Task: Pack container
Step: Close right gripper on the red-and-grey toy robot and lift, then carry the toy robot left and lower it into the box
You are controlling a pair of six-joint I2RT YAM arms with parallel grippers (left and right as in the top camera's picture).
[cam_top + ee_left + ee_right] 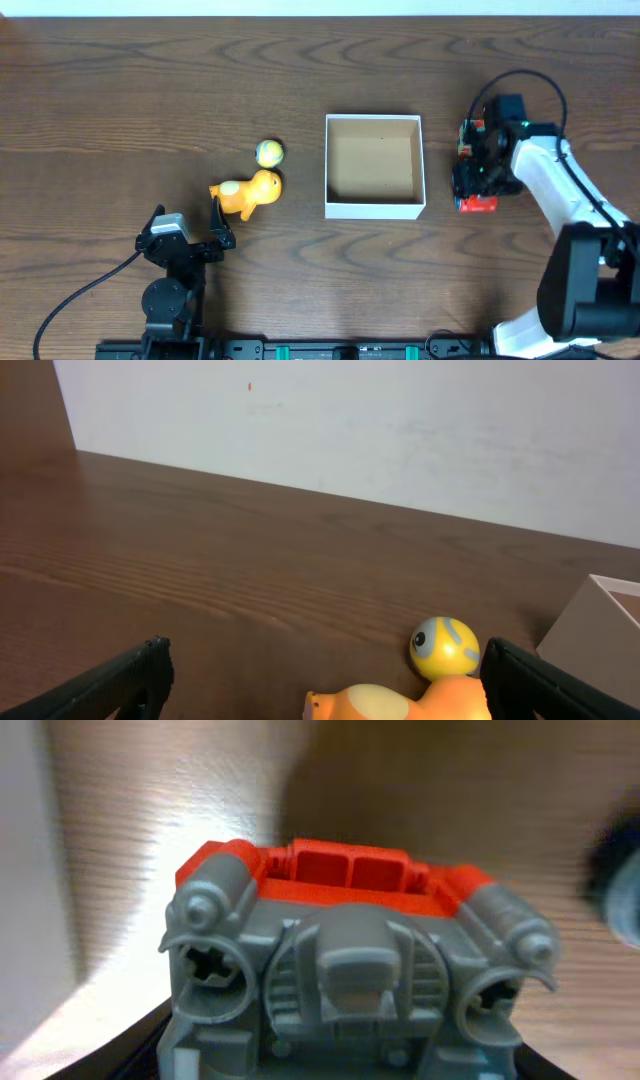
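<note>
— Where do we stand with the right gripper (478,170)?

— It is down on the red and grey toy (350,970), just beside the right wall of the container (375,209). The jaws pinch it. Overhead the arm covers them, and the wrist view is filled mostly by the toy.

— And the left gripper (188,212)?

— Spread wide and holding nothing, towards the near edge of the table (100,80). Just beyond it lies the orange animal toy (250,192), with the yellow ball (269,152) just beside its head.

— Where is the box itself?

— Mid-table, between the two lots of toys, open and with nothing inside. We judge the packing barely begun, with at least four things left to go in.

— What does each view add?

— Only overhead shows us the bare brown inside. The left wrist view gives the ball's painted eye and one corner of the box. The right wrist view gives the toy's moulded grey front.
</note>
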